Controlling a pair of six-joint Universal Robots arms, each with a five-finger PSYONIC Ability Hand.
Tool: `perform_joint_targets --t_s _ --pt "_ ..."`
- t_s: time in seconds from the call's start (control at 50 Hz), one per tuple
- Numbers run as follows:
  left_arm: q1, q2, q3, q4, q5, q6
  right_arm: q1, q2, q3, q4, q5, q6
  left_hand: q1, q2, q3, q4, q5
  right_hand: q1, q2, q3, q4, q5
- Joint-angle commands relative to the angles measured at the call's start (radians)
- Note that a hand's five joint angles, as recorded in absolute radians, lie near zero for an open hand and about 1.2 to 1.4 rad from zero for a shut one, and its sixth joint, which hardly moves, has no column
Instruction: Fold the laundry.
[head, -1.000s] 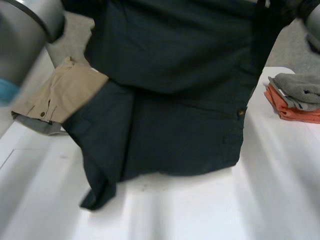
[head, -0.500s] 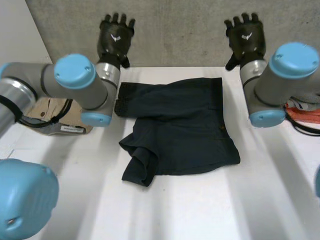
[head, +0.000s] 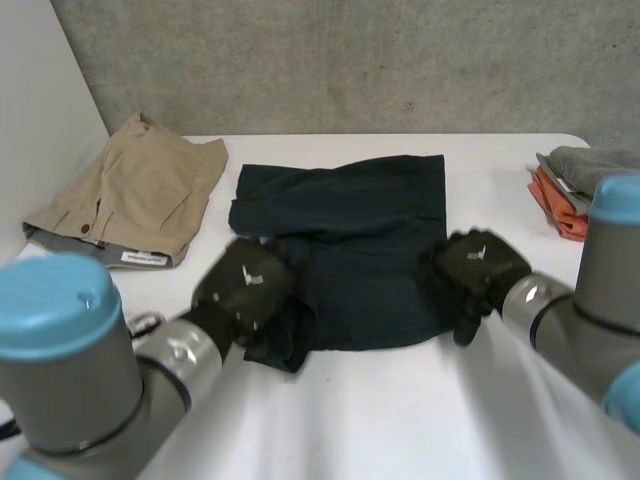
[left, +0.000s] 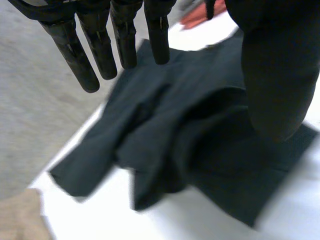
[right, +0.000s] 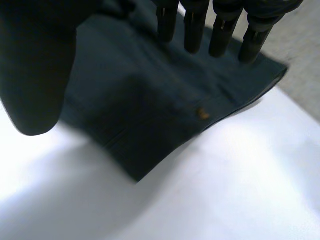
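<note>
Dark navy shorts lie spread on the white table, with the near left leg bunched and folded over. My left hand hovers over that bunched near left corner. In the left wrist view its fingers are straight and apart from the thumb, open, with the shorts below and nothing held. My right hand is over the shorts' near right edge. Its fingers are also straight and open above the shorts, near a small brass button.
A tan garment lies at the table's back left. A folded stack, with a grey piece on an orange one, sits at the right edge. A concrete wall runs behind the table. White tabletop lies bare in front of the shorts.
A second ago the shorts hung lifted before the camera. They then lay on the table with both hands raised at the far side. Both hands have now come down to the near edge.
</note>
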Motion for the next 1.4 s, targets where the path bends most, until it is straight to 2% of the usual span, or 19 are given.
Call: perform_joint_targets --t_s 0.02,0.08,0.22,0.38,0.44,0.52,0.6,0.72,0.88,0.94,1.06,1.12,1.22,1.3,1.4 --pt "-0.1 -0.007 -0.072 0.059 0.017 -0.054 -0.001 0.005 0.175 -0.215 -0.01 0.0 0.198 0.198 0.196 0.197 0.192 0.217 0.215 0.208 0.205 0.197" --pt "-0.151 -0.014 -0.082 0.11 0.01 -0.099 0.001 0.007 0.209 -0.272 -0.01 -0.002 0.304 0.304 0.302 0.303 0.298 0.296 0.294 0.287 0.284 0.277" --pt "-0.167 -0.115 -0.048 0.158 -0.026 -0.123 0.009 0.01 0.249 -0.384 -0.008 -0.005 0.296 0.296 0.294 0.294 0.29 0.329 0.326 0.32 0.317 0.309" --pt "-0.142 -0.27 0.087 0.248 -0.32 -0.099 0.015 0.033 0.246 -0.433 -0.002 -0.011 0.231 0.231 0.229 0.229 0.225 0.341 0.338 0.331 0.329 0.321" --pt "-0.085 -0.303 0.107 0.267 -0.38 -0.056 0.016 0.046 0.239 -0.44 -0.002 -0.013 0.216 0.216 0.214 0.215 0.21 0.37 0.367 0.361 0.358 0.35" --pt "-0.03 -0.321 0.116 0.3 -0.389 0.017 0.022 0.062 0.23 -0.457 -0.001 -0.014 0.208 0.207 0.206 0.206 0.202 0.455 0.453 0.446 0.443 0.435" --pt "0.03 -0.303 0.084 0.342 -0.386 0.065 0.025 0.074 0.229 -0.473 0.004 -0.048 0.193 0.193 0.191 0.191 0.187 0.476 0.473 0.466 0.464 0.456" --pt "0.083 -0.215 0.041 0.366 -0.38 0.079 0.024 0.089 0.232 -0.488 0.019 -0.082 0.181 0.181 0.179 0.18 0.175 0.482 0.479 0.472 0.47 0.462" --pt "0.09 -0.12 -0.039 0.368 -0.374 0.078 0.027 0.077 0.243 -0.496 0.064 -0.083 0.149 0.149 0.147 0.147 0.143 0.47 0.467 0.461 0.458 0.45" --pt "0.085 -0.047 -0.091 0.368 -0.337 0.078 0.025 0.059 0.246 -0.49 0.075 -0.083 0.125 0.125 0.123 0.124 0.119 0.449 0.447 0.44 0.437 0.43" --pt "0.073 0.088 -0.195 0.351 -0.146 0.084 0.018 -0.018 0.25 -0.464 0.091 -0.082 0.14 0.14 0.138 0.138 0.134 0.323 0.321 0.314 0.311 0.304" --pt "0.064 0.117 -0.243 0.345 -0.092 0.084 0.01 -0.053 0.255 -0.419 0.09 -0.085 0.152 0.152 0.15 0.15 0.146 0.335 0.332 0.325 0.323 0.315" --pt "0.068 0.104 -0.267 0.342 -0.079 0.084 0.009 -0.072 0.256 -0.353 0.076 -0.085 0.166 0.166 0.164 0.165 0.16 0.405 0.403 0.396 0.393 0.386" --pt "0.077 0.049 -0.263 0.342 -0.078 0.09 0.009 -0.066 0.258 -0.348 0.068 -0.085 0.164 0.163 0.162 0.162 0.158 0.426 0.423 0.416 0.414 0.406" --pt "0.103 -0.071 -0.229 0.353 -0.075 0.153 0.012 -0.053 0.261 -0.359 0.044 -0.083 0.161 0.16 0.159 0.159 0.155 0.452 0.45 0.443 0.44 0.433"
